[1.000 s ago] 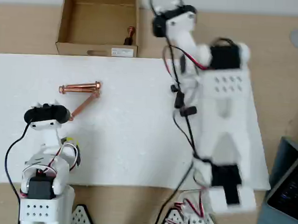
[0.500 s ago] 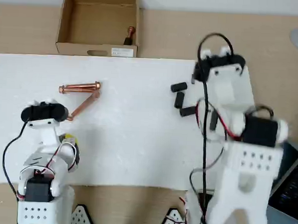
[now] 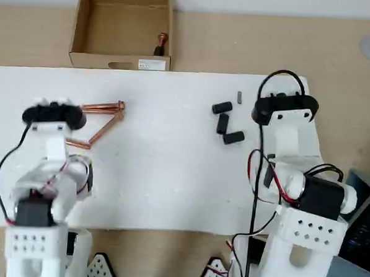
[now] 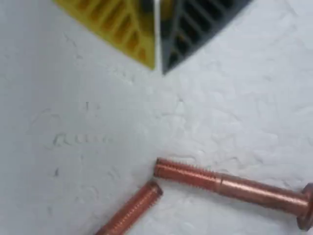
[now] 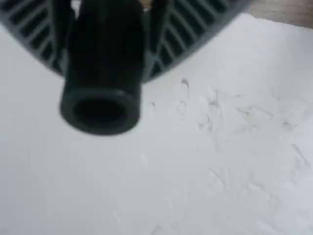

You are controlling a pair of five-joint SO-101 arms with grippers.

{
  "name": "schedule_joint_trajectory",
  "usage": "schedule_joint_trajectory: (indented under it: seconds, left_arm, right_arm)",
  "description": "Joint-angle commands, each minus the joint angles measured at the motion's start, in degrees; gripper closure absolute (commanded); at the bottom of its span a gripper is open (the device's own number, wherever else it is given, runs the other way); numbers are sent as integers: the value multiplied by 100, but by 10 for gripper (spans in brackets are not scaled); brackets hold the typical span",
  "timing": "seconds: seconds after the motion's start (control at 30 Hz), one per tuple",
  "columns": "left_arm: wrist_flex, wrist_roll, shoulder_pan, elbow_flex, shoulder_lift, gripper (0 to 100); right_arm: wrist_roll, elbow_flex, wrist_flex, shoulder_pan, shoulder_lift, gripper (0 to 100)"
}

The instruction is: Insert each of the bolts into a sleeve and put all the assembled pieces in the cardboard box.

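Right gripper is clamped on a black sleeve, its open bore facing the wrist camera, over the white board. From overhead I place that arm near the board's far right corner. Three loose sleeves lie clustered just left of it, toward the far edge. Left gripper has its yellow and black jaws pressed together with nothing between them, over bare board near two copper bolts. Overhead, those bolts sit toward the board's far left, one parallel to the far edge, the other slanting away from its threaded end. Cardboard box stands on the tabletop beyond the board's far left corner, one assembled piece against its right wall.
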Motion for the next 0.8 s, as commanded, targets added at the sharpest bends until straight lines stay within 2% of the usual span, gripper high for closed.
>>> schedule_joint_trajectory:
  seconds: [0.0,0.27,0.5,0.77]
  left_arm:
    - [-114,-308,0,-993,1314,998]
    - [-62,-1152,9,-2664,3960,998]
    - [607,-1802,0,-4255,6378,994]
    - [1248,-1864,18,-6426,8286,994]
  right_arm:
    - [-35,57,-167,66,-136,988]
    - [-193,101,-193,66,-136,988]
    - [-237,101,-193,57,-136,988]
    - [-237,101,-193,57,-136,988]
